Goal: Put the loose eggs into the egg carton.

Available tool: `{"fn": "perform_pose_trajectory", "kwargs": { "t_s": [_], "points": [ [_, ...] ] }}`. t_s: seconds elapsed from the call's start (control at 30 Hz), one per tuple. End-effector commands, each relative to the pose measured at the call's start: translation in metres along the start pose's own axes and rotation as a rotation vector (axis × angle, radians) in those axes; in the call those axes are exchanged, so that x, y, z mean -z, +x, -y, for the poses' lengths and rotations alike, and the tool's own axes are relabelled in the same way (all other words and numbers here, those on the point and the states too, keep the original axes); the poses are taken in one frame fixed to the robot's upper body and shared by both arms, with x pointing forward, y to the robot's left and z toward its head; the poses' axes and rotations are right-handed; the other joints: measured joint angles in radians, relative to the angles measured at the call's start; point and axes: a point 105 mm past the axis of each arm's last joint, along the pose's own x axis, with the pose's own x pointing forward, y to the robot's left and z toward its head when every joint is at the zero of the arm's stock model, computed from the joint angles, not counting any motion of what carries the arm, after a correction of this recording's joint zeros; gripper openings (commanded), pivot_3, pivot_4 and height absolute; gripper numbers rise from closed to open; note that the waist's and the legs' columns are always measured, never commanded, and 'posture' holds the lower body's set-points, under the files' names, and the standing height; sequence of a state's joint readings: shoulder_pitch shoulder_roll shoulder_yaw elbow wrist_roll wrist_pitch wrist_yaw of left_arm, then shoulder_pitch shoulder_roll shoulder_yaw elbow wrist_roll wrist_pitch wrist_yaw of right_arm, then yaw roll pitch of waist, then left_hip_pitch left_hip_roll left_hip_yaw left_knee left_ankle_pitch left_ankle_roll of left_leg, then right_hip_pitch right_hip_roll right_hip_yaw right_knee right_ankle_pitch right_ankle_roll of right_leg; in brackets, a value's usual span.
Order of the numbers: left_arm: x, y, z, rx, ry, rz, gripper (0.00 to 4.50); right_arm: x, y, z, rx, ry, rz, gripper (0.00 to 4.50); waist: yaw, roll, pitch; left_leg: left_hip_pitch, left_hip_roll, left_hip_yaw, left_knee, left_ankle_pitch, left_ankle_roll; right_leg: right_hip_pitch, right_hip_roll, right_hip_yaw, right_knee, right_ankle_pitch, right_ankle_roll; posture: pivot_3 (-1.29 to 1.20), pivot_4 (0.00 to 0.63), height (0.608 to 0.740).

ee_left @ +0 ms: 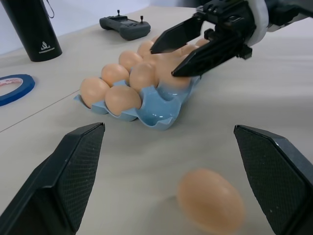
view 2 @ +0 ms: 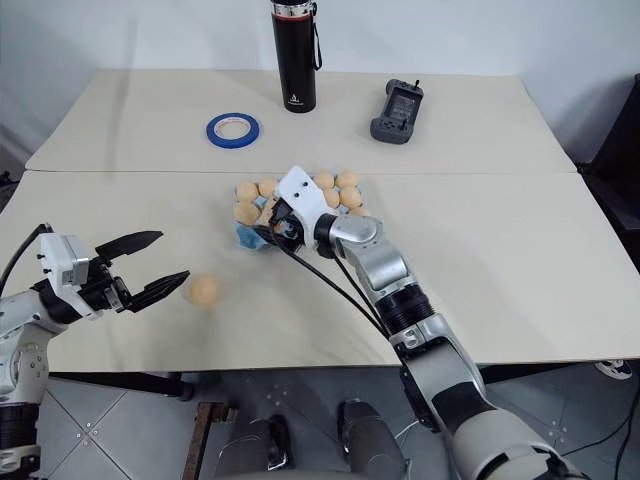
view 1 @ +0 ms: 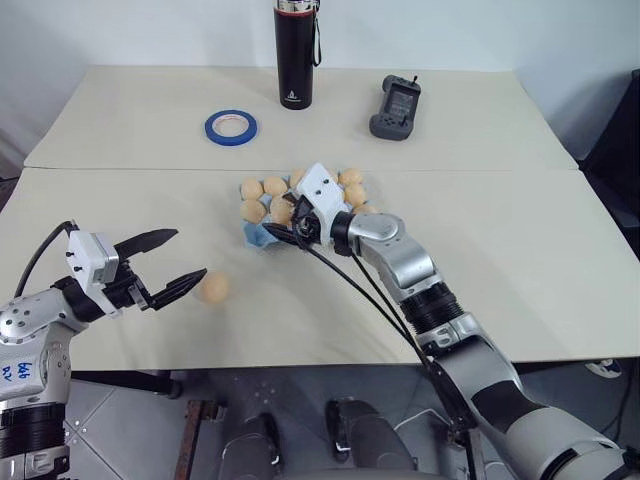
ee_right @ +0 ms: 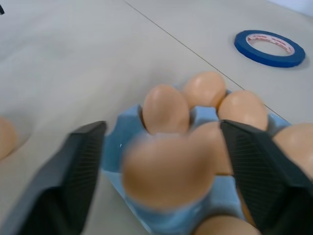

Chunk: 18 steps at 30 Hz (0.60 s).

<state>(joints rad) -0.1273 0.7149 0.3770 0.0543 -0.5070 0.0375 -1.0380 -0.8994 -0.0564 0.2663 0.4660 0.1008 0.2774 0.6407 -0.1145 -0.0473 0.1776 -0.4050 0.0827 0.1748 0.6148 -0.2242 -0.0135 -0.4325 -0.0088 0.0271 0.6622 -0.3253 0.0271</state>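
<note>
Bright, even light, soft shadows; nearest egg [ee_right: 168, 174] blurred close up.

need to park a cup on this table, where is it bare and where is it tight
Bare: the table's right side, past the right gripper and below the controller; also the far left, beside the tape ring. Tight: the middle, where that gripper hangs open over the carton, and front left, where a loose egg lies before the open left gripper.
</note>
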Motion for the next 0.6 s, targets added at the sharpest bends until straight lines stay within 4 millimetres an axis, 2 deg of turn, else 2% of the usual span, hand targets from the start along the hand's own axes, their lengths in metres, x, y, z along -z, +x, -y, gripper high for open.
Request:
{"fn": "perform_pose_trajectory", "kwargs": {
  "t_s": [0.03,0.17,0.27,0.33,0.4,0.47,0.6],
  "points": [
    [-0.010,-0.003,-0.002,-0.015,0.023,0.030,4.50,-0.020,-0.001,0.002,-0.001,-0.040,0.066,4.48,0.000,0.000,0.000,0.000,0.000,0.000,0.000,0.000,0.000,0.000,0.000,0.000,0.000,0.000,0.000,0.00,0.150,0.740],
    [-0.010,-0.004,-0.003,-0.024,0.024,0.026,4.50,-0.021,-0.009,0.003,-0.013,-0.055,0.072,4.48,0.000,0.000,0.000,0.000,0.000,0.000,0.000,0.000,0.000,0.000,0.000,0.000,0.000,0.000,0.000,0.00,0.150,0.740],
    [-0.010,-0.006,-0.006,-0.052,0.031,0.015,4.50,-0.024,-0.023,0.005,-0.026,-0.065,0.085,4.48,0.001,0.000,0.000,0.000,0.000,0.000,-0.001,0.000,0.000,0.000,0.000,0.000,0.000,0.000,0.000,0.00,0.150,0.740],
    [-0.010,-0.012,-0.008,-0.088,0.036,-0.006,4.50,-0.020,-0.046,0.006,-0.067,-0.076,0.094,4.48,0.003,0.000,0.000,0.000,0.000,0.000,-0.001,0.000,0.000,0.000,0.000,0.000,-0.001,0.000,0.000,0.00,0.150,0.740],
    [-0.012,-0.016,-0.008,-0.111,0.037,-0.011,4.50,-0.016,-0.060,0.007,-0.086,-0.084,0.089,4.48,0.005,0.000,0.000,0.000,0.000,0.000,-0.001,-0.001,0.000,0.001,0.000,0.000,-0.002,0.000,0.000,0.00,0.150,0.740],
    [-0.009,-0.031,-0.008,-0.171,0.036,-0.041,4.50,-0.004,-0.092,0.014,-0.099,-0.108,0.069,4.48,0.005,0.000,0.000,0.000,0.000,0.000,-0.001,-0.001,0.000,0.000,0.000,0.000,-0.003,0.000,0.000,0.00,0.150,0.740],
    [-0.004,-0.057,-0.003,-0.244,0.006,-0.090,4.50,0.014,-0.140,0.024,-0.124,-0.119,0.025,4.48,0.002,0.000,0.000,0.000,0.000,0.000,-0.002,-0.003,0.003,0.001,0.000,0.000,-0.004,-0.001,0.000,0.00,0.150,0.740]
  ]
}}
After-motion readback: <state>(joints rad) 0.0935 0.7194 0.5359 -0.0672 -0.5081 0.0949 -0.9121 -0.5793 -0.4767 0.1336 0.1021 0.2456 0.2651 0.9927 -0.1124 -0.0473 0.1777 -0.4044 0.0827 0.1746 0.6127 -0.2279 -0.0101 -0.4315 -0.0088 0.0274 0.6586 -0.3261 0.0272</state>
